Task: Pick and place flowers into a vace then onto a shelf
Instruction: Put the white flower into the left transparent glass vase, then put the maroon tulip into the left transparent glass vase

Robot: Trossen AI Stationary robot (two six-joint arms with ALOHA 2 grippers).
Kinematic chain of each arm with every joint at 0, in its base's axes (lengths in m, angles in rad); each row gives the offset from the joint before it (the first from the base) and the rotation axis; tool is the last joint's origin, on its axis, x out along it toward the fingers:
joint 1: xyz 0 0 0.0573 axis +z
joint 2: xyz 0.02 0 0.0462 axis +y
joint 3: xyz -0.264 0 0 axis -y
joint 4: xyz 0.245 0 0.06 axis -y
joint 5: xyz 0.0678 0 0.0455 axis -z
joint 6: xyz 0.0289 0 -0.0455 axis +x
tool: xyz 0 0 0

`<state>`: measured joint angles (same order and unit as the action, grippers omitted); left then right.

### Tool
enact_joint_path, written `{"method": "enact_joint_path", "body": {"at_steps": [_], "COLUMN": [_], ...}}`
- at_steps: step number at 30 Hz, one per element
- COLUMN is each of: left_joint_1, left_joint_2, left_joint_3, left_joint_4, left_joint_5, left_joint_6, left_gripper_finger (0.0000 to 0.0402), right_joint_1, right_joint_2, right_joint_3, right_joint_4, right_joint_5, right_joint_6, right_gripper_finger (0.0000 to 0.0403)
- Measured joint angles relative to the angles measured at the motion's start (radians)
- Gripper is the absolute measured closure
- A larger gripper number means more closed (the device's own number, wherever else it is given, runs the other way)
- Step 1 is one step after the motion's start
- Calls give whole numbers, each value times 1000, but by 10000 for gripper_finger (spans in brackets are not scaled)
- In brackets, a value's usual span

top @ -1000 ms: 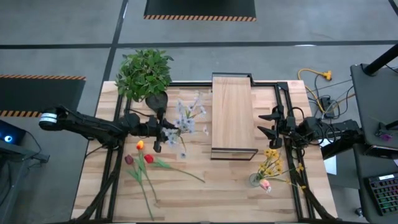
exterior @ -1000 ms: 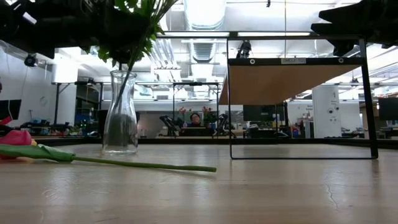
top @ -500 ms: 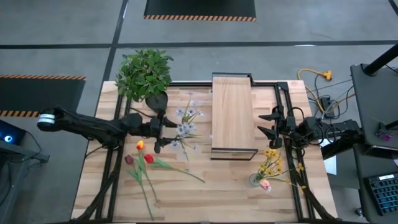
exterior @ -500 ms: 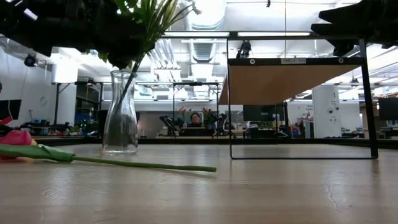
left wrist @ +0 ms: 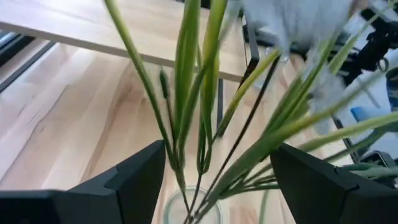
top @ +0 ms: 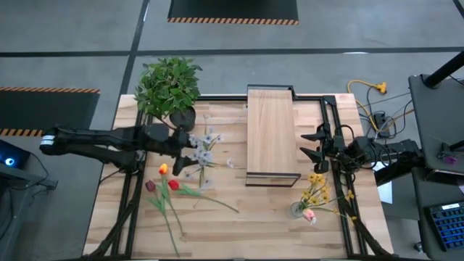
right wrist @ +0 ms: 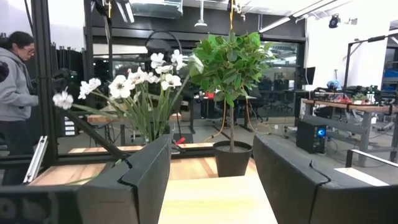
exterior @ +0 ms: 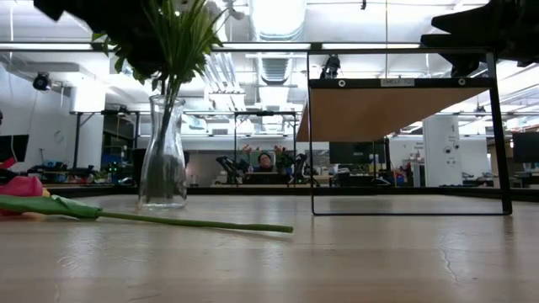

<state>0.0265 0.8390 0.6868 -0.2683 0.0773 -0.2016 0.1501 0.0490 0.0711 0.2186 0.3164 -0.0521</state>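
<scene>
The pale white-grey sprigs (top: 205, 143) stand with their stems in the clear glass vase (exterior: 164, 160), left of the shelf (top: 272, 134). My left gripper (top: 184, 154) is open just above the vase's mouth (left wrist: 186, 210), and the green stems (left wrist: 205, 118) rise through the gap between its fingers. Red and yellow tulips (top: 165, 190) lie flat on the table near the left front. Small yellow blooms and a pink tulip (top: 314, 196) lie near the right front. My right gripper (top: 313, 145) is open and holds nothing, level with the shelf's right edge. My left gripper is open around the sprigs' stems above the vase. The outermost stems (left wrist: 163, 140) run close along the inner sides of both fingers (left wrist: 134, 180). I cannot tell whether they touch. The stems stand nearly upright in the vase.
A bushy potted plant (top: 168, 85) stands at the table's far left corner, close behind my left arm. The shelf's black frame (exterior: 404, 126) rises in the table's middle. A person (right wrist: 15, 93) stands in the room beyond the table. Bare tabletop (top: 261, 217) lies at the near middle.
My left gripper has moved toward the table's left edge. The sprigs have gone with it. Their blooms have swung from leaning toward the shelf to standing almost upright over the vase, while the stem ends have stayed in the vase.
</scene>
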Motion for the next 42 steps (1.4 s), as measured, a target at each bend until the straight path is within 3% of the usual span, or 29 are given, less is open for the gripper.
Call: {"method": "enact_joint_path", "body": {"at_steps": [7, 15, 25, 32, 42], "left_joint_1": [0, 0, -11, -27, -230], "left_joint_2": [25, 25, 26, 26, 138], "left_joint_3": [142, 170, 158, 158, 158], "left_joint_4": [-247, -430, -725, -838, -866], "left_joint_5": [0, 0, 3, 13, 28], "left_joint_6": [-8, -229, -602, -1006, -1447], "left_gripper_finger": [129, 129, 129, 129, 129], "right_joint_1": [0, 0, 0, 0, 0], "right_joint_2": [0, 0, 0, 0, -1], "right_joint_3": [0, 0, 0, 0, 9], "right_joint_4": [-1, -3, -3, -2, 4], "right_joint_5": [0, 0, 0, -2, -3], "right_joint_6": [0, 0, 0, 0, -33], "right_gripper_finger": [184, 184, 184, 184, 184]}}
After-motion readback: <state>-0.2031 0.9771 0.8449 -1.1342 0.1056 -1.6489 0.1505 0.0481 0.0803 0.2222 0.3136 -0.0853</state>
